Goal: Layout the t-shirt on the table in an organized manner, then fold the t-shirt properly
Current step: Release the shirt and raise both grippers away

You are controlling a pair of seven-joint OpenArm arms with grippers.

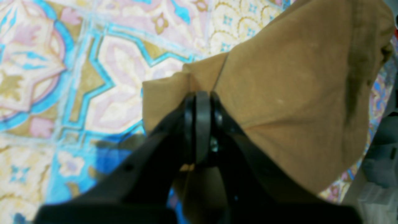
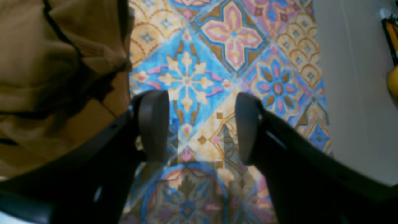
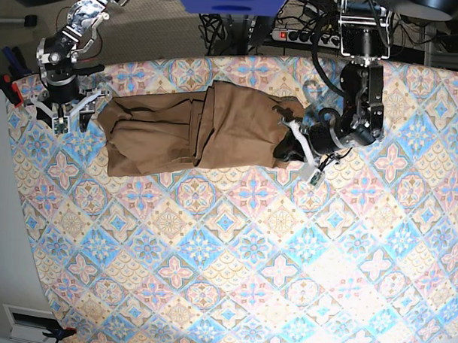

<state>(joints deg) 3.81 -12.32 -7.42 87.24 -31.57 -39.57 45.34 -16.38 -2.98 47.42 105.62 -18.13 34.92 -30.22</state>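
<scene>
The tan-brown t-shirt (image 3: 193,129) lies bunched and wrinkled across the far left half of the patterned table (image 3: 248,277). At the shirt's right edge my left gripper (image 3: 288,147) is shut on it. The left wrist view shows those black fingers (image 1: 202,96) pinched together on a fold of the t-shirt (image 1: 289,87), which spreads up and right over the table (image 1: 77,77). My right gripper (image 3: 65,119) hovers just off the shirt's left end. Seen from the right wrist, that gripper (image 2: 200,124) is open over bare table (image 2: 217,46), the t-shirt (image 2: 56,71) lying beside its left finger (image 2: 154,124).
The table's edge runs close to my right gripper, with pale floor (image 2: 351,93) beyond it and a yellow object (image 2: 393,81) there. A power strip and cables (image 3: 301,35) lie behind the table's far edge. A blue mount (image 3: 231,0) hangs over the far side.
</scene>
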